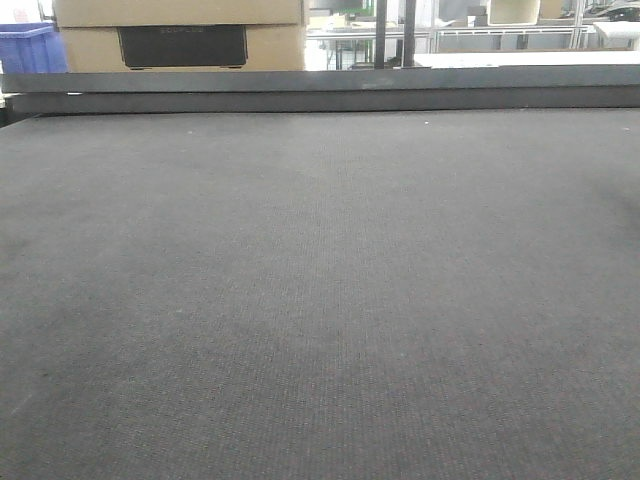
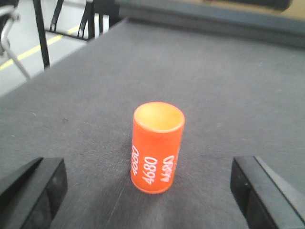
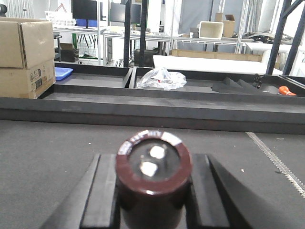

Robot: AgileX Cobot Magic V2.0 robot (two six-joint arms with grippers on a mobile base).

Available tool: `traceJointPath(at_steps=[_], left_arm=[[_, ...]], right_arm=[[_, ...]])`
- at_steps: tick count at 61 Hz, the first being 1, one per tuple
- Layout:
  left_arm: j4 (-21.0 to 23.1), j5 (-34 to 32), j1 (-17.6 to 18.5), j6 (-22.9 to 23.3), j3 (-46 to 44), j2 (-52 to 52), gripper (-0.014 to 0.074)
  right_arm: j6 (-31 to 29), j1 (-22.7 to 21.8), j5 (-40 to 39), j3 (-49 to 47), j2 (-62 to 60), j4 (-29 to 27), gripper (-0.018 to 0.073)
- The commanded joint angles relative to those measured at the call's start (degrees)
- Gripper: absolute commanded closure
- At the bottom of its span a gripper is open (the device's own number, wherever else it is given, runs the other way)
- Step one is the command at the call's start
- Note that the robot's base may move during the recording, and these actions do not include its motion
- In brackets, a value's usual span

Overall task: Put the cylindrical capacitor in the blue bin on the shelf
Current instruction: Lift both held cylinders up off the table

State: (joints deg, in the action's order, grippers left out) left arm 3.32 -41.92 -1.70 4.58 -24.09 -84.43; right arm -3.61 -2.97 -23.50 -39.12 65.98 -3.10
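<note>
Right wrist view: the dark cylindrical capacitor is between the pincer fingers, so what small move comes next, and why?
Probably raise the right pincer slightly, clear of the grey fabric mat: the dark maroon cylindrical capacitor already sits gripped between its fingers.

An orange cylinder [image 2: 157, 148] printed "4680" stands upright on the dark mat [image 2: 214, 86]. Beyond the mat's far edge, a crumpled plastic bag [image 3: 162, 78] lies in a black tray [image 3: 205, 87]. Two stacked cardboard boxes [image 3: 26, 55] sit at the left.
</note>
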Motion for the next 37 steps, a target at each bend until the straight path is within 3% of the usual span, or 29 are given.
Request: traceJointPath(at_steps=[1, 37], left_arm=[[0.39, -1.97, -0.14, 0.00, -4.04, -4.46, -0.0003], [1.51, -2.00, -0.32, 0.00, -18.27, -23.02, -0.0003]], right_arm=[[-0.34, -0.15, -0.90, -0.07, -0.69, 0.33, 0.0603], [-0.34, -0.15, -0.90, -0.07, -0.69, 0.33, 0.0603]])
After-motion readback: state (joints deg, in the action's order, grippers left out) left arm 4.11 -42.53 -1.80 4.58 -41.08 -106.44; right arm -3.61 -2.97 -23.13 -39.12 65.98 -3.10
